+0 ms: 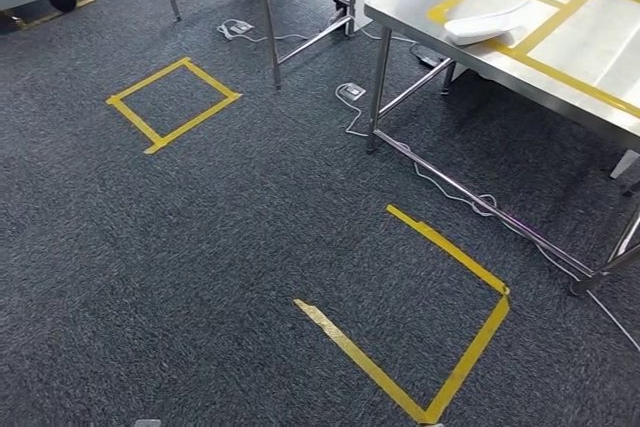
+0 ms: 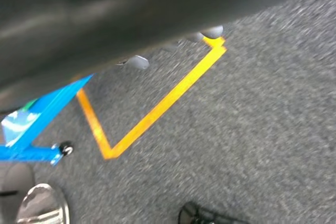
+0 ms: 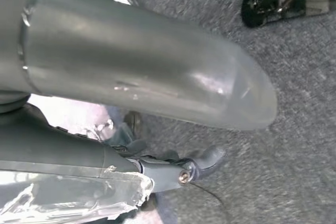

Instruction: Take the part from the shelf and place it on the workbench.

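Observation:
A white curved part (image 1: 483, 25) lies on the steel workbench (image 1: 453, 42) at the right of the head view, inside a yellow taped rectangle. In the right wrist view my right hand (image 3: 130, 108) hangs over the carpet. Its thick grey thumb (image 3: 150, 72) stands apart from the darker fingers (image 3: 198, 163), with no part held between them. In the left wrist view my left hand (image 2: 99, 19) is a dark blur over the floor, and how its fingers lie cannot be made out.
Grey carpet carries two yellow tape squares (image 1: 172, 102), one just before me (image 1: 445, 347). Bench legs and floor rails (image 1: 483, 202) with cables stand to the right. More steel table legs (image 1: 268, 17) stand at the back. A blue trolley (image 2: 35, 129) is near my left side.

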Tool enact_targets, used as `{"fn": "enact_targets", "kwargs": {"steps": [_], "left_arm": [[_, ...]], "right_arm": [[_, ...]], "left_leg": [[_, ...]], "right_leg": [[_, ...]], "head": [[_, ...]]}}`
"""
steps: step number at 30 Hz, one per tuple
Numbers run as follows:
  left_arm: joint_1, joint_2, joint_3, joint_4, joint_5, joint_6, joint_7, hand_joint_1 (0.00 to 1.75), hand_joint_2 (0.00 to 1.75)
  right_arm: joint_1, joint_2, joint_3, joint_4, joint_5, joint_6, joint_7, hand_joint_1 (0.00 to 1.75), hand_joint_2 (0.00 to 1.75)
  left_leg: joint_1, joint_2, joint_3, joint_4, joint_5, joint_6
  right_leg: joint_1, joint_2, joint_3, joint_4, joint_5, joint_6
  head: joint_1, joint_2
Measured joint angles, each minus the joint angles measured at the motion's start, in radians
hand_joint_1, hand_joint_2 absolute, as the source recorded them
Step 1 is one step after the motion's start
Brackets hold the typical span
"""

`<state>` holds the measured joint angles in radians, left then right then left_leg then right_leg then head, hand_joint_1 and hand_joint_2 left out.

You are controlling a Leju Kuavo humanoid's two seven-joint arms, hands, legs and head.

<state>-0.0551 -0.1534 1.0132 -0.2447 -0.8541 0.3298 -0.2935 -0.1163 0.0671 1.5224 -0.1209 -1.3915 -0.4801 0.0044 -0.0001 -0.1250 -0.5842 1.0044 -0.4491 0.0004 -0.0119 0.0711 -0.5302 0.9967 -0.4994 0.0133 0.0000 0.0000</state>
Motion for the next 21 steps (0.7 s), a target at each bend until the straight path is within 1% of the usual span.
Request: {"fn": "enact_targets", "kwargs": {"steps": [1, 2, 3, 4, 5, 6, 7, 8, 9, 10, 11, 12, 13, 14, 15, 16, 17, 18, 19, 20, 21], "left_arm": [[0.001, -0.001, 0.002, 0.001, 0.001, 0.0, 0.002, 0.0, 0.0], [0.001, -0.001, 0.005, 0.002, 0.003, -0.001, 0.004, 0.0, 0.0], [0.0, -0.002, 0.007, 0.002, 0.004, -0.001, 0.005, 0.0, 0.0], [-0.002, -0.002, 0.009, 0.002, 0.005, -0.001, 0.006, 0.0, 0.0], [-0.004, -0.003, 0.011, 0.002, 0.005, -0.001, 0.006, 0.0, 0.0], [-0.004, -0.003, 0.012, 0.002, 0.005, -0.001, 0.007, 0.0, 0.0], [-0.003, -0.004, 0.013, 0.003, 0.005, -0.001, 0.007, 0.0, 0.0], [-0.002, -0.004, 0.014, 0.003, 0.005, -0.001, 0.007, 0.0, 0.0], [-0.001, -0.004, 0.014, 0.004, 0.005, -0.001, 0.007, 0.0, 0.0], [-0.001, -0.004, 0.015, 0.004, 0.006, -0.001, 0.007, 0.0, 0.0], [-0.003, -0.004, 0.016, 0.004, 0.006, -0.001, 0.007, 0.0, 0.0], [-0.004, -0.004, 0.016, 0.004, 0.006, -0.001, 0.007, 0.0, 0.0], [-0.005, -0.004, 0.016, 0.004, 0.006, -0.001, 0.007, 0.0, 0.0], [-0.005, -0.004, 0.017, 0.005, 0.006, -0.001, 0.007, 0.0, 0.0], [-0.004, -0.004, 0.017, 0.005, 0.006, -0.001, 0.007, 0.0, 0.0], [-0.002, -0.004, 0.018, 0.005, 0.006, -0.001, 0.007, 0.0, 0.0], [-0.001, -0.004, 0.018, 0.005, 0.006, -0.001, 0.007, 0.0, 0.0], [-0.002, -0.004, 0.019, 0.005, 0.006, -0.001, 0.007, 0.0, 0.0], [-0.004, -0.004, 0.019, 0.005, 0.006, -0.001, 0.007, 0.0, 0.0], [-0.005, -0.005, 0.019, 0.005, 0.006, -0.002, 0.007, 0.0, 0.0], [-0.005, -0.006, 0.019, 0.006, 0.006, -0.002, 0.007, 0.0, 0.0]], "right_arm": [[-0.001, 0.001, 0.0, 0.0, 0.0, -0.001, 0.0, 0.0, 0.0], [0.0, 0.001, 0.0, 0.0, -0.001, -0.002, 0.0, 0.0, 0.0], [0.0, 0.002, 0.0, 0.0, -0.001, -0.002, -0.001, 0.0, 0.0], [0.002, 0.002, 0.0, 0.0, -0.001, -0.003, -0.001, 0.0, 0.0], [0.003, 0.002, 0.0, 0.0, -0.001, -0.003, -0.001, 0.0, 0.0], [0.004, 0.002, 0.0, 0.0, -0.002, -0.003, -0.001, 0.0, 0.0], [0.005, 0.002, 0.0, 0.0, -0.002, -0.003, -0.001, 0.0, 0.0], [0.004, 0.002, 0.0, 0.0, -0.002, -0.003, -0.001, 0.0, 0.0], [0.003, 0.002, 0.0, 0.0, -0.002, -0.003, -0.001, 0.0, 0.0], [0.003, 0.002, 0.0, 0.0, -0.002, -0.003, -0.001, 0.0, 0.0], [0.002, 0.002, 0.0, 0.0, -0.002, -0.003, -0.001, 0.0, 0.0], [0.002, 0.002, 0.0, 0.0, -0.002, -0.003, -0.001, 0.0, 0.0], [0.001, 0.002, 0.0, 0.0, -0.002, -0.003, -0.001, 0.0, 0.0], [-0.001, 0.002, 0.0, 0.0, -0.002, -0.004, -0.001, 0.0, 0.0], [-0.003, 0.002, 0.0, 0.0, -0.002, -0.004, -0.001, 0.0, 0.0], [-0.005, 0.002, 0.0, 0.0, -0.002, -0.004, -0.001, 0.0, 0.0], [-0.006, 0.002, 0.0, 0.0, -0.002, -0.004, -0.001, 0.0, 0.0], [-0.005, 0.002, 0.0, 0.0, -0.002, -0.004, -0.001, 0.0, 0.0], [-0.004, 0.002, 0.0, 0.0, -0.002, -0.004, -0.001, 0.0, 0.0], [-0.002, 0.002, 0.0, 0.0, -0.002, -0.004, -0.001, 0.0, 0.0], [0.0, 0.002, 0.0, 0.0, -0.002, -0.004, -0.001, 0.0, 0.0]], "left_leg": [[0.0, 0.014, -0.004, 0.009, -0.007, -0.005], [-0.001, 0.038, -0.015, 0.033, -0.025, -0.01], [-0.001, 0.069, -0.036, 0.079, -0.055, -0.015], [-0.001, 0.095, -0.065, 0.143, -0.09, -0.019], [0.001, 0.107, -0.098, 0.214, -0.121, -0.024], [0.004, 0.112, -0.124, 0.268, -0.14, -0.028], [0.006, 0.114, -0.133, 0.291, -0.139, -0.031], [0.008, 0.117, -0.121, 0.271, -0.117, -0.033], [0.009, 0.124, -0.091, 0.215, -0.083, -0.034], [0.009, 0.142, -0.051, 0.142, -0.048, -0.032], [0.006, 0.16, -0.015, 0.074, -0.026, -0.026], [0.002, 0.175, 0.009, 0.028, -0.016, -0.019], [-0.001, 0.183, 0.019, 0.006, -0.017, -0.011], [-0.005, 0.179, 0.019, 0.001, -0.02, -0.004], [-0.003, 0.172, 0.019, 0.0, -0.019, 0.003], [-0.002, 0.163, 0.02, -0.003, -0.017, 0.01], [0.0, 0.155, 0.021, -0.006, -0.015, 0.016], [0.003, 0.146, 0.022, -0.009, -0.013, 0.022], [0.003, 0.137, 0.022, -0.009, -0.012, 0.025], [0.003, 0.126, 0.021, -0.009, -0.012, 0.028], [0.003, 0.114, 0.021, -0.009, -0.012, 0.029]], "right_leg": [[-0.001, -0.012, 0.002, -0.004, 0.003, -0.005], [-0.002, -0.025, 0.005, -0.008, 0.005, -0.01], [-0.002, -0.04, 0.007, -0.011, 0.006, -0.014], [-0.001, -0.055, 0.008, -0.012, 0.005, -0.017], [0.001, -0.071, 0.008, -0.012, 0.003, -0.019], [0.001, -0.086, 0.008, -0.012, 0.002, -0.02], [0.002, -0.1, 0.008, -0.011, 0.0, -0.02], [0.002, -0.113, 0.01, -0.011, -0.002, -0.019], [0.002, -0.124, 0.013, -0.011, -0.004, -0.017], [0.002, -0.134, 0.017, -0.011, -0.007, -0.014], [0.005, -0.144, 0.02, -0.009, -0.011, -0.009], [0.007, -0.152, 0.023, -0.008, -0.015, -0.004], [0.01, -0.161, 0.025, -0.007, -0.018, 0.001], [0.011, -0.171, 0.026, -0.007, -0.02, 0.006], [0.01, -0.175, 0.028, -0.007, -0.023, 0.011], [0.008, -0.165, 0.027, -0.001, -0.03, 0.016], [0.006, -0.147, 0.019, 0.017, -0.045, 0.02], [0.004, -0.122, 0.0, 0.061, -0.072, 0.024], [0.002, -0.097, -0.031, 0.126, -0.105, 0.026], [0.002, -0.084, -0.068, 0.201, -0.138, 0.027], [0.001, -0.077, -0.103, 0.268, -0.16, 0.029]], "head": [[-0.001, 0.0], [-0.003, 0.0], [-0.005, 0.0], [-0.006, 0.0], [-0.008, 0.0], [-0.007, 0.0], [-0.007, 0.0], [-0.008, 0.0], [-0.008, 0.0], [-0.008, 0.0], [-0.008, 0.0], [-0.008, 0.0], [-0.007, 0.0], [-0.006, 0.0], [-0.006, 0.0], [-0.005, 0.0], [-0.003, 0.0], [-0.001, 0.0], [0.002, 0.0], [0.004, 0.0], [0.004, 0.0]]}}
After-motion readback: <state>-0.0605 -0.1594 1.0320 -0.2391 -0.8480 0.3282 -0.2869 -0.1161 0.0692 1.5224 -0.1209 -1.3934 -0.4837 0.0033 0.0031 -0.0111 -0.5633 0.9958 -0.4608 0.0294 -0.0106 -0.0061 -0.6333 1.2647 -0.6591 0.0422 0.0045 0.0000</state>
